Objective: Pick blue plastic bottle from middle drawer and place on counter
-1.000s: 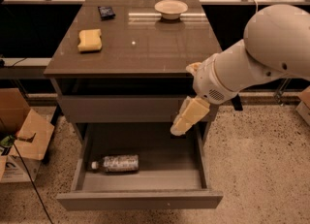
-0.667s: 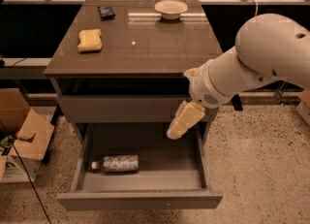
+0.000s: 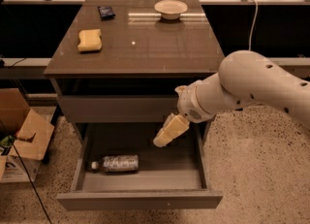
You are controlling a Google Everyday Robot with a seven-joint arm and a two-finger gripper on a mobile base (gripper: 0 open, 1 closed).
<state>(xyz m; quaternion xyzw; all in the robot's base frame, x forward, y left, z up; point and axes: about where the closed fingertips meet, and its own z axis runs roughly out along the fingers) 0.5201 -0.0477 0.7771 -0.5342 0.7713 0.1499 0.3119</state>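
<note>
The blue plastic bottle lies on its side on the floor of the open middle drawer, at its left, white cap pointing left. My gripper hangs over the drawer's right half, above and to the right of the bottle, pointing down-left and holding nothing. The white arm reaches in from the right. The counter is the dark glossy top of the cabinet above the drawer.
On the counter lie a yellow sponge at left, a small dark packet at the back and a white bowl at the back right. A cardboard box stands on the floor at left.
The arm and gripper have moved left and down, farther over the open drawer and closer to the bottle. The bottle has not moved.
</note>
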